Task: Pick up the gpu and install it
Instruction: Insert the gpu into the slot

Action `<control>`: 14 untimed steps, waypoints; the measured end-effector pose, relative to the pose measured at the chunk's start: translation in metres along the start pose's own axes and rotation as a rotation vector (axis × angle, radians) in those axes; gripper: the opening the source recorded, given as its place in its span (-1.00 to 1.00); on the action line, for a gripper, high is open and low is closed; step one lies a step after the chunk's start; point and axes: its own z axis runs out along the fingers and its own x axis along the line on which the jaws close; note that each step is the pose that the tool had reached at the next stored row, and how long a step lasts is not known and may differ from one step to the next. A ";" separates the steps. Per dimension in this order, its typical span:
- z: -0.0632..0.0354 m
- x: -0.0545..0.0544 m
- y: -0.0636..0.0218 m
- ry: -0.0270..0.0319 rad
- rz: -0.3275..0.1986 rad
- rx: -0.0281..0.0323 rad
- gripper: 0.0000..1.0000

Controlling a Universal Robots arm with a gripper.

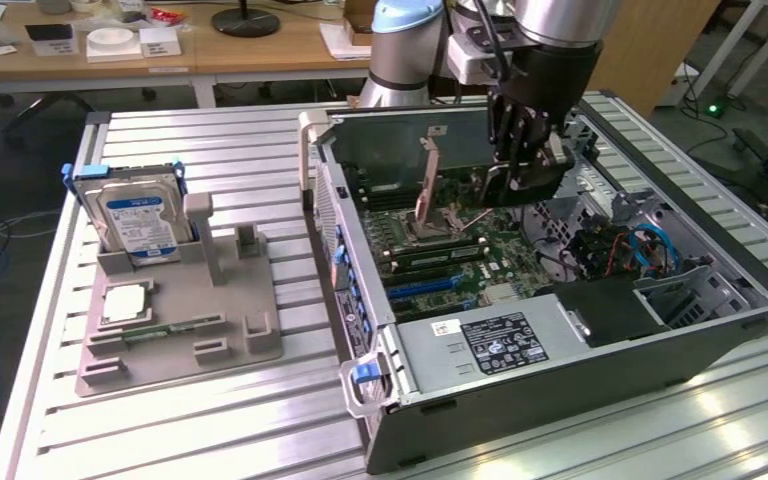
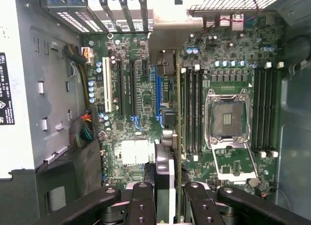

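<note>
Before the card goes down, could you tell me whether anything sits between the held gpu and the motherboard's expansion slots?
Nothing visible does. The gripper holds the thin dark gpu edge-on above the green motherboard, and the long expansion slots look unoccupied.

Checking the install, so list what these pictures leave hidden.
- Exterior view: the gpu is partly covered by the gripper.
- Wrist view: the gpu shows edge-on; its faces are hidden.
- Wrist view: the gripper is cut off by the picture edge.
</note>
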 end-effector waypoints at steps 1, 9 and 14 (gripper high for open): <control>0.0018 0.000 0.0002 0.0001 0.000 0.0001 -0.44; 0.0160 -0.001 0.0030 0.0013 0.002 -0.0037 -0.44; 0.0217 -0.001 0.0038 0.0040 0.021 -0.0264 -0.44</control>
